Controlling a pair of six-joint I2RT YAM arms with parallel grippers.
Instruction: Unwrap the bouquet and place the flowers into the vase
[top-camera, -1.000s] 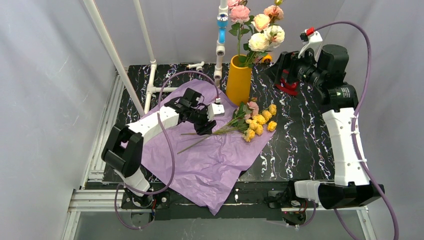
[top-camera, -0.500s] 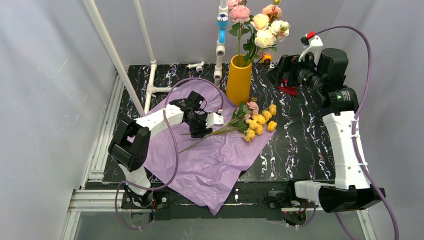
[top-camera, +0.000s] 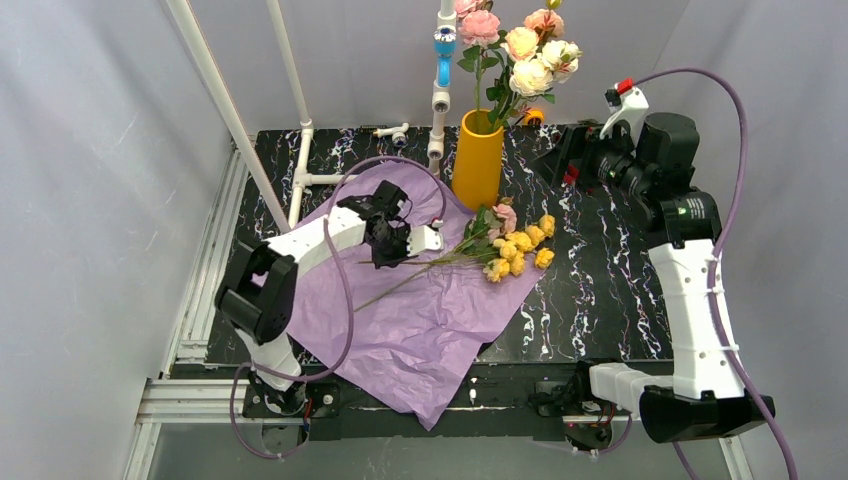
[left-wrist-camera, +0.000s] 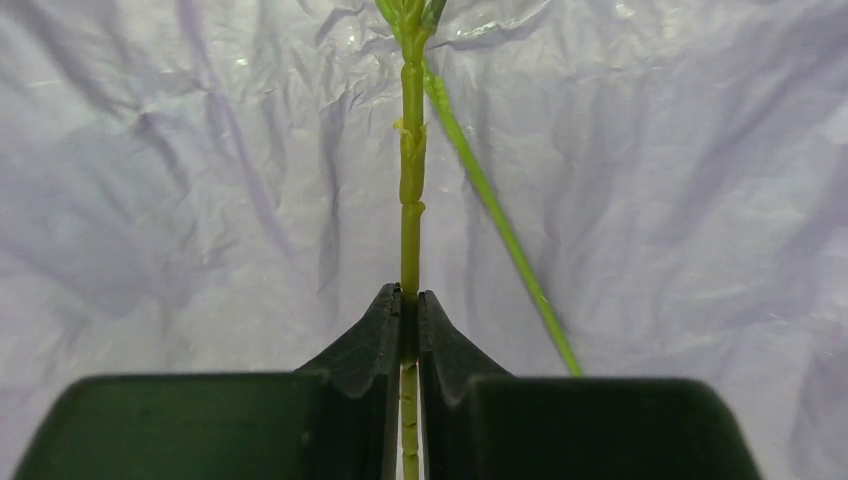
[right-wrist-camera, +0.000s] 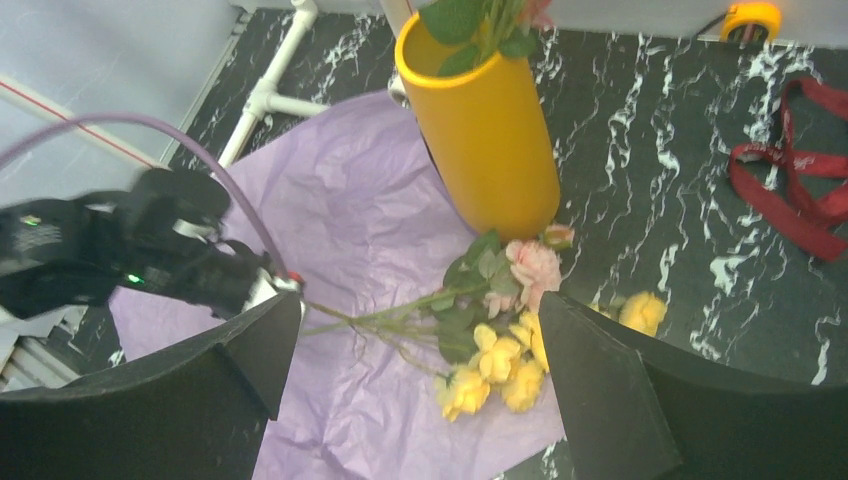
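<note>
Lilac crinkled wrapping paper (top-camera: 420, 330) lay spread flat on the black white-veined marble table (top-camera: 600, 270), one corner hanging over the near edge. On its far half the left gripper (left-wrist-camera: 410, 300) was low over the sheet, jaws pressed together on one thin green stem (left-wrist-camera: 411, 200); a second thinner stem (left-wrist-camera: 500, 220) ran slantwise just beside it on the paper. Those stems belonged to the loose flowers (top-camera: 510, 250), small yellow roses plus one pink, green leaves, heads lying at the sheet's right edge and partly on the marble, just in front of the vase. The tall mustard-yellow cylinder vase (top-camera: 477, 165) stood upright at the paper's far corner, already holding pink, cream and peach roses (top-camera: 520, 50) that rose above its rim. The right gripper (right-wrist-camera: 418, 315) was raised at the far right, well apart from the loose bunch, fingers (right-wrist-camera: 600, 400) spread wide with nothing between them (only the scene below showed in the gap). A dark red ribbon (right-wrist-camera: 790, 190) lay loose on the marble right of the vase. A white pipe with a blue section (top-camera: 443, 60) stood behind the vase.
</note>
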